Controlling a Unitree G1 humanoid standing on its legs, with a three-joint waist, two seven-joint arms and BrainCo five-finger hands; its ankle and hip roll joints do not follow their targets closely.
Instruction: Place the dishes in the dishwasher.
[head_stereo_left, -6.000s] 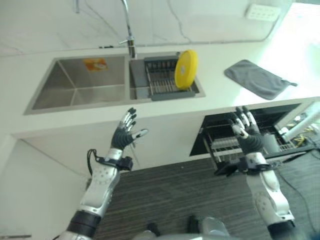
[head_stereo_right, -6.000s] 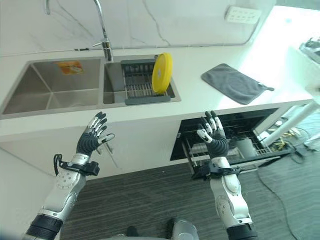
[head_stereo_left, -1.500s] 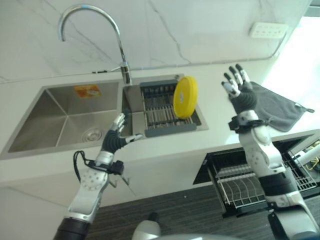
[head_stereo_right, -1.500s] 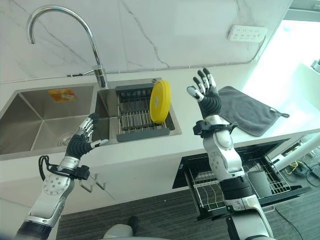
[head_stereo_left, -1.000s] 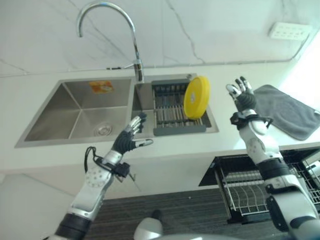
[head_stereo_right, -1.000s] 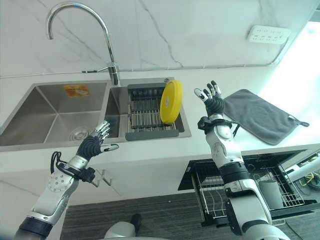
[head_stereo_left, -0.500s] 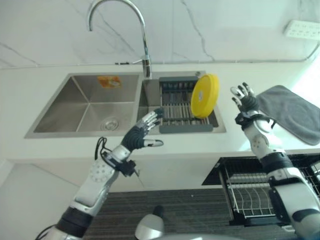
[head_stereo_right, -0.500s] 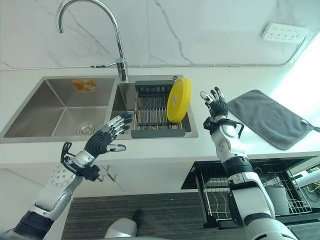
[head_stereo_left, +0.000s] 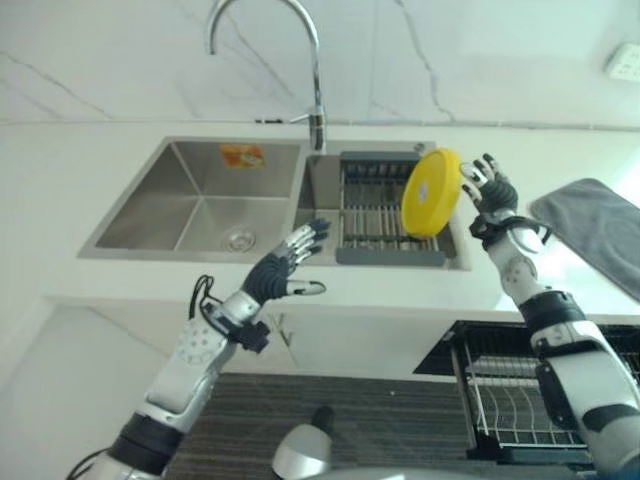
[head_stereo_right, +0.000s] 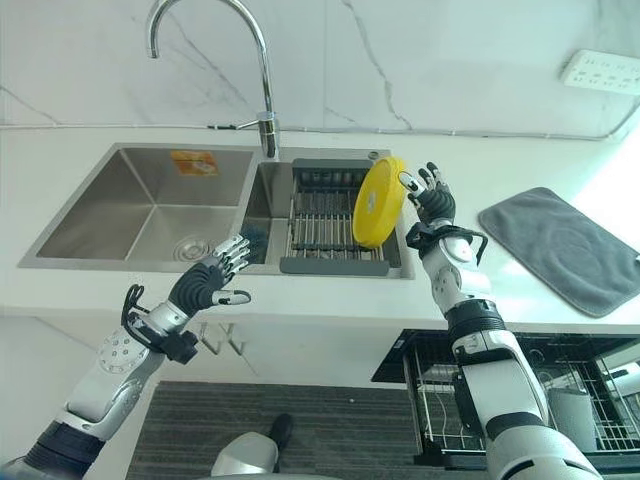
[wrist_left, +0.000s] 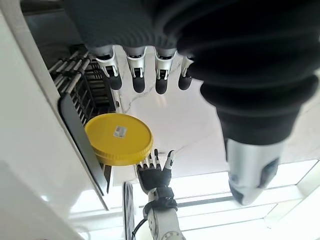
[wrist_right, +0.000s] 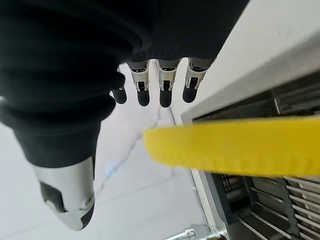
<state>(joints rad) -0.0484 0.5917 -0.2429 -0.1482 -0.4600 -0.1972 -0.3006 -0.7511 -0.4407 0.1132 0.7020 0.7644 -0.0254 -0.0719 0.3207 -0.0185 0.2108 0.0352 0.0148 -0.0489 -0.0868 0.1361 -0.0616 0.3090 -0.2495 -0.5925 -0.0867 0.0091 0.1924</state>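
- A round yellow plastic plate (head_stereo_right: 380, 201) stands on edge, leaning a little, at the right end of a dark grey slatted drying rack (head_stereo_right: 335, 222) that sits in the smaller right basin of a stainless-steel double sink (head_stereo_right: 150, 205).
- The right hand (head_stereo_right: 433, 203) is raised just beside the plate's right rim, palm toward it, fingers straight and fanned apart.
- In the right wrist view the fingers (wrist_right: 165, 85) hang in a loose straight row, with the plate's yellow edge (wrist_right: 235, 146) crossing just past them; whether any fingertip touches the plate cannot be told.
- The left hand (head_stereo_right: 201, 284) hovers in front of the white surface (head_stereo_right: 90, 145), near the front edge of the sink's right basin, well apart from the plate, holding nothing.
- Its fingers (wrist_left: 136, 70) are straight and slightly spread, the thumb standing out to the side.
- The left wrist view looks past those fingers at the plate (wrist_left: 119, 138) on the rack, with the right hand (wrist_left: 155, 174) open just beside it.
- A tall curved chrome tap (head_stereo_right: 262, 90) rises behind the divider between the two basins.
- The larger left basin carries an orange sticker (head_stereo_right: 193, 160) on its back wall.
- A grey folded cloth (head_stereo_right: 565, 245) lies flat on the surface to the right of the sink, well apart from the plate.
- Below the surface on the right, the dishwasher's wire rack (head_stereo_right: 465, 400) stands pulled out of the open dishwasher.
- A white socket strip (head_stereo_right: 605, 72) is fixed to the marbled wall at upper right.
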